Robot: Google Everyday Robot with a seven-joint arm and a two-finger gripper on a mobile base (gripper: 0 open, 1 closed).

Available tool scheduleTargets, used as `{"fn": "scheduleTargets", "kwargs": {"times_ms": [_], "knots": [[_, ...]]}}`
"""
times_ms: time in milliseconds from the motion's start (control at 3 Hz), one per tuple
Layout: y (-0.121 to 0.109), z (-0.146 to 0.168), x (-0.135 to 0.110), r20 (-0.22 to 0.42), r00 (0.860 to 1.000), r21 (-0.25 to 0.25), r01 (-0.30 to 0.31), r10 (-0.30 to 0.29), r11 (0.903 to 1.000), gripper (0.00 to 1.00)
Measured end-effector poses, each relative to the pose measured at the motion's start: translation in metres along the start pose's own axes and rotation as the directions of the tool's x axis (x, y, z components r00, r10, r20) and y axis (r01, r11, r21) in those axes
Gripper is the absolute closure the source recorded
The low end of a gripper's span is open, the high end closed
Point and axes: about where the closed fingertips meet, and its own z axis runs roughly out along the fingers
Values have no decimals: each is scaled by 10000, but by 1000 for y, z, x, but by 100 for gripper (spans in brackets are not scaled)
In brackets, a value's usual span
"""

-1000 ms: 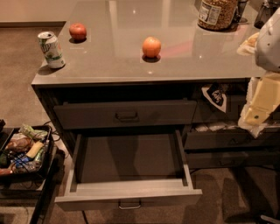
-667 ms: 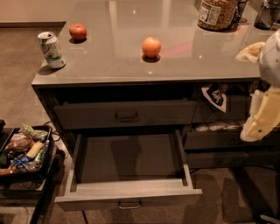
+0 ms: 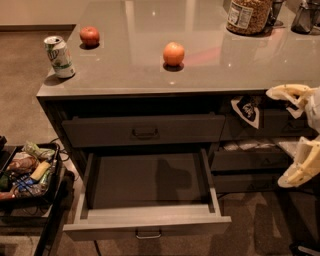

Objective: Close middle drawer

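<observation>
The middle drawer (image 3: 150, 187) is pulled far out at the bottom centre. Its long box has lighter grey sides and is empty. Its low front panel (image 3: 145, 229) carries a small metal loop handle (image 3: 148, 234). My gripper (image 3: 278, 137) is at the right edge, to the right of the drawer and in front of the right-hand drawers. Its cream fingers (image 3: 289, 92) are spread wide apart, with nothing between them. It touches nothing. Above the open drawer sits an equally wide grey drawer with a taller front (image 3: 144, 131).
On the counter top (image 3: 125, 75) stand a soda can (image 3: 59, 56), two fruits (image 3: 173, 53) (image 3: 89, 35) and a jar (image 3: 248, 15). A black tray of snacks (image 3: 25, 172) sits at the left. The right-hand drawers hold a black and white cloth (image 3: 247, 109) and white cloths (image 3: 250, 145).
My gripper has dropped a little, and its fingers still stand wide apart. The drawers have not moved.
</observation>
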Motion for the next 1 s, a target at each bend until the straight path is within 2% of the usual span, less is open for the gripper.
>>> {"fn": "scheduleTargets", "kwargs": {"times_ms": [333, 667, 1000], "knots": [[2, 6, -13, 1085, 9918, -102, 698, -682, 9975, 0], [2, 5, -14, 1082, 9914, -88, 744, -730, 9972, 0], [6, 14, -18, 1778, 9814, -119, 758, -725, 9971, 0]]}}
